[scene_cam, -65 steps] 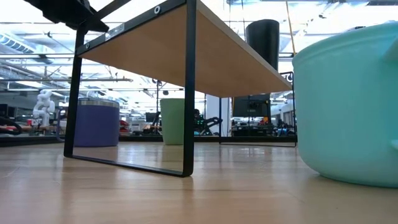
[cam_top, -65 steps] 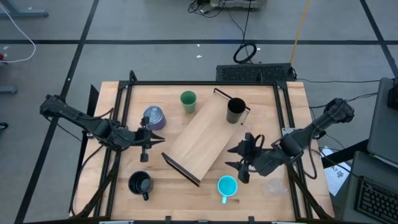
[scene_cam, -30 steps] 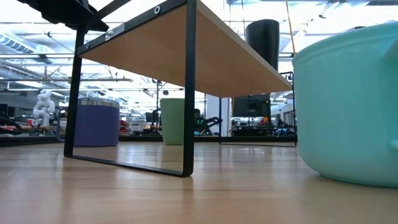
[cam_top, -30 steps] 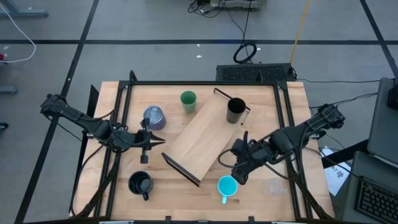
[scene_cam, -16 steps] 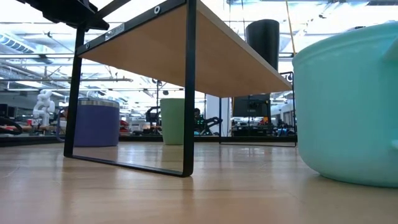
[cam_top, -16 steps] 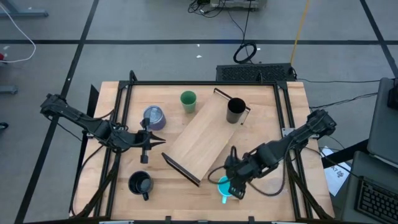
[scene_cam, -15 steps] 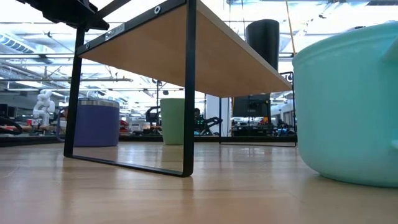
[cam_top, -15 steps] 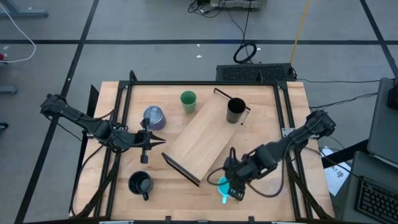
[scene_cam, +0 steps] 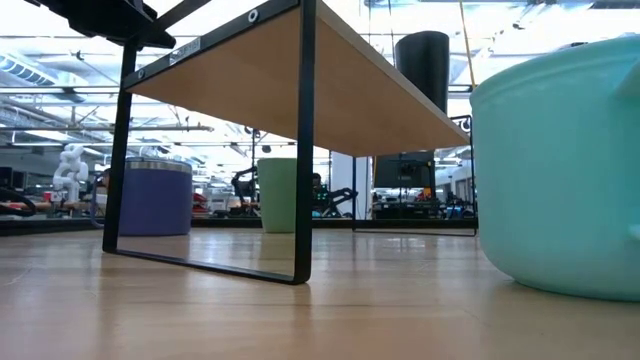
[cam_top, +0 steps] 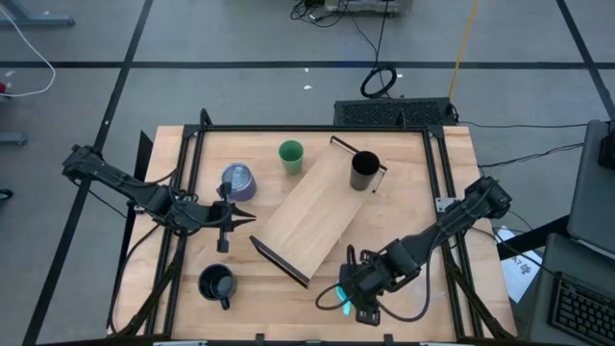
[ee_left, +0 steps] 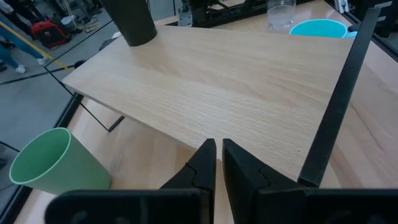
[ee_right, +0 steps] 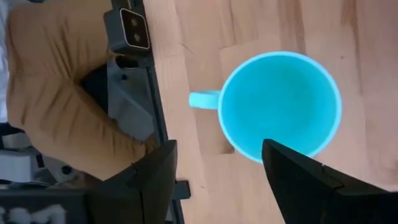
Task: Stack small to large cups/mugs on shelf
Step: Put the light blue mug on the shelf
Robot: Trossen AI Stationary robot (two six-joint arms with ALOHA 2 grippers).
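Note:
The light-wood shelf (cam_top: 312,207) stands slantwise on its two black brackets mid-table, with the tall black mug (cam_top: 363,170) upright on its far end. The green cup (cam_top: 290,156) and the purplish-grey mug (cam_top: 238,181) stand on the table at the far left. The squat black mug (cam_top: 218,284) stands near left. The cyan mug (ee_right: 280,106) stands upright near the front edge, its handle (ee_right: 202,99) sticking out sideways. My right gripper (ee_right: 227,180) is open just above it, pointing down. My left gripper (ee_left: 216,162) is shut and empty, left of the shelf. The tiny clear cup (ee_left: 281,14) stands to the right of the cyan mug.
The low camera's housing (ee_right: 134,31) sits at the table's near edge, close beside the cyan mug. Black frame rails (cam_top: 187,192) run along the table's left and right sides. The shelf's near bracket (cam_top: 281,261) stands just left of the right gripper.
My right gripper has gone from beside the shelf's right side toward the table's near edge and a little left, tipping to point down, and now hangs over the cyan mug. It has stayed open. The mugs and shelf have not moved.

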